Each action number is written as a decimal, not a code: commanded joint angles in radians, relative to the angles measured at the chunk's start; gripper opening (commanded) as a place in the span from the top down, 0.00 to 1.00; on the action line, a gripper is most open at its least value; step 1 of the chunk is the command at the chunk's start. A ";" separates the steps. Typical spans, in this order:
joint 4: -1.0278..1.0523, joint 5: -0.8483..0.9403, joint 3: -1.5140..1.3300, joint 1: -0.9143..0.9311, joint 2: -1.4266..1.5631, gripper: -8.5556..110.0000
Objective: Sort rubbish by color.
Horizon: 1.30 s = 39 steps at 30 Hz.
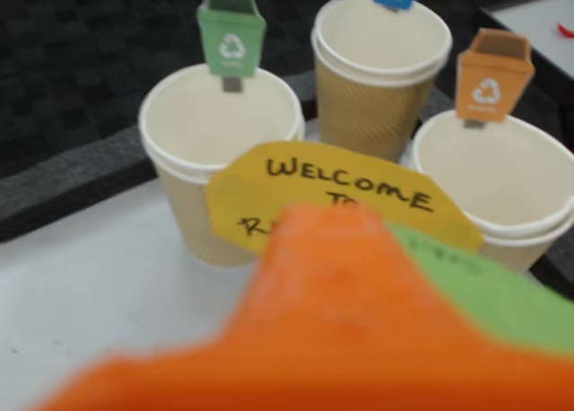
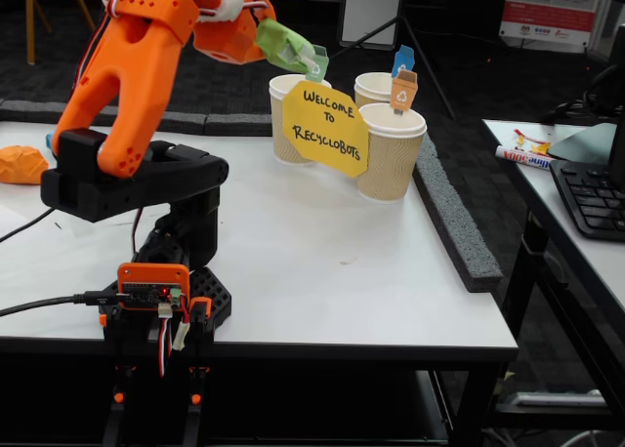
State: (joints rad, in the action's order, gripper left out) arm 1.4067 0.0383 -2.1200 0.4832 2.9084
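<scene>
In the fixed view my gripper (image 2: 305,57) hangs high over the cup with the green tag (image 2: 280,125). It is shut on a pale green wad (image 2: 291,47), of which only a small pale lump shows between the orange and green fingers. The wrist view shows my gripper (image 1: 377,227) as a blurred orange and green mass that hides the wad. An orange wad (image 2: 20,162) lies on the table at the far left. A sliver of light blue (image 2: 49,140) peeks out behind the arm.
Three paper cups stand behind the yellow sign (image 1: 269,196): green-tagged (image 1: 170,124) left, blue-tagged (image 1: 377,97) middle, orange-tagged (image 1: 538,214) right, the green- and orange-tagged ones empty inside. A grey foam strip (image 2: 454,223) lines the table's right edge. A keyboard (image 2: 596,198) lies on the desk at the right.
</scene>
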 commanded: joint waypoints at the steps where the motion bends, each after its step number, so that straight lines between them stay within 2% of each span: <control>1: -0.002 0.021 0.120 0.041 0.018 0.93; 31: -0.031 0.021 0.187 -0.011 0.014 0.92; 39: -0.092 0.021 0.183 -0.049 -0.094 0.92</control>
State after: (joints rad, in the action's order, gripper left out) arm 1.3821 0.0383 -2.0203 0.4694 2.8731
